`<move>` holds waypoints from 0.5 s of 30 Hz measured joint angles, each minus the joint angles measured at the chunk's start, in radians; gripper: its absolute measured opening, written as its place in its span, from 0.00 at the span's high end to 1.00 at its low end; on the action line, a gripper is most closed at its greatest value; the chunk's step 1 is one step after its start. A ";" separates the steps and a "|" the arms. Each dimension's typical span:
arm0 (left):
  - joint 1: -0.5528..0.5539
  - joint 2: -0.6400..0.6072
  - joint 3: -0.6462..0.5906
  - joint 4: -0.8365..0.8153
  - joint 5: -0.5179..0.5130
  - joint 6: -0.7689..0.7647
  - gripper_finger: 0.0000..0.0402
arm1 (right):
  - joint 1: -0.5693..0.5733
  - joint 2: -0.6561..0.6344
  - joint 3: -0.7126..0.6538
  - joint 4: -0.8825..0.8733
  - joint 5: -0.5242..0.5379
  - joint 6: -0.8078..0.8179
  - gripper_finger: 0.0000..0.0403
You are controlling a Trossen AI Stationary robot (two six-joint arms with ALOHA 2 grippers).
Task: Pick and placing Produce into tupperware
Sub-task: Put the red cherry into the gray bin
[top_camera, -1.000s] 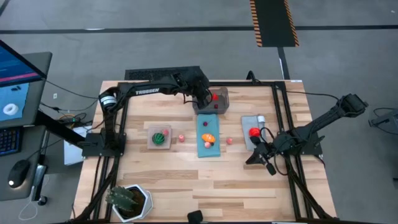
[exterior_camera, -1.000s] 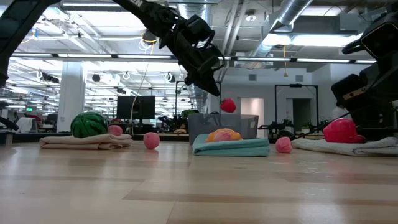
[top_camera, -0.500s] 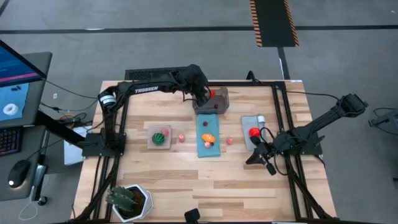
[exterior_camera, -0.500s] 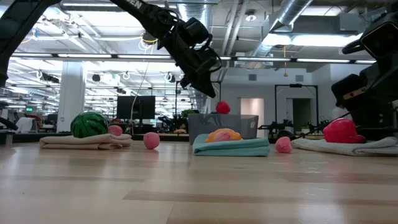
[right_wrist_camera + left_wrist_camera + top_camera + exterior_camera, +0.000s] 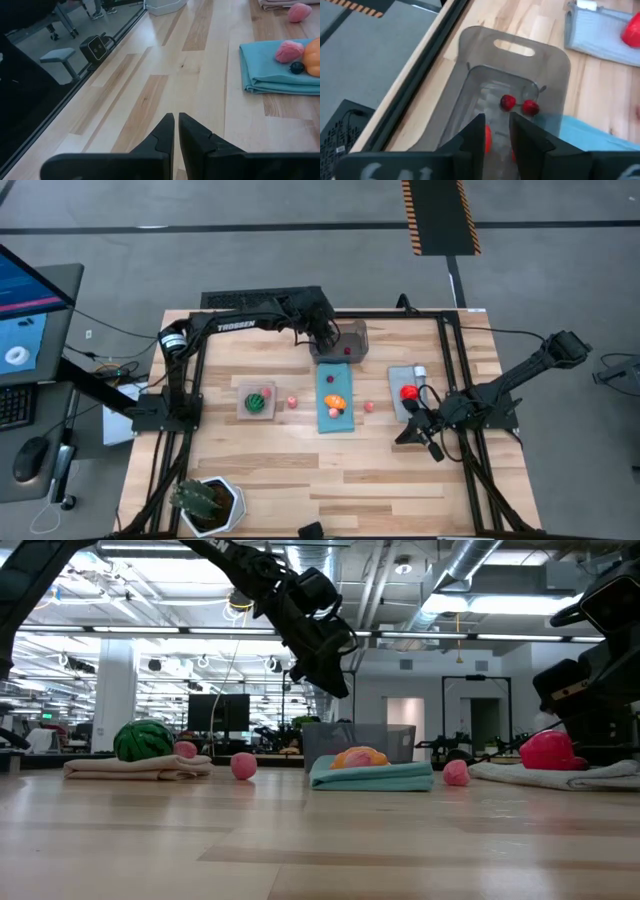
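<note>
Two arms work the table: at eleven o'clock the left gripper (image 5: pixel 330 338) hovers over the tupperware (image 5: pixel 354 330), fingers slightly parted, empty, red produce (image 5: pixel 507 102) lying inside; at four o'clock the right gripper (image 5: pixel 436 451) rests, fingers nearly closed.

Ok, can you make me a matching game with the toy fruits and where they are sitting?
Things:
1. green watermelon
2. orange fruit
3. big red fruit
4. small red pieces

Places:
A. inside the grey tupperware
B. on the blue mat
C. on the tan mat
D. on the grey mat

Pairs: 1-C, 2-B, 3-D, 4-A
</note>
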 joint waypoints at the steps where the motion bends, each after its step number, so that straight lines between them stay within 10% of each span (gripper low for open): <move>1: -0.008 0.000 0.000 0.000 0.012 0.000 0.80 | 0.000 0.000 0.000 0.000 0.000 0.000 0.88; 15: -0.159 0.000 0.000 -0.048 0.058 -0.078 0.80 | 0.000 0.000 0.000 0.000 0.000 0.000 0.88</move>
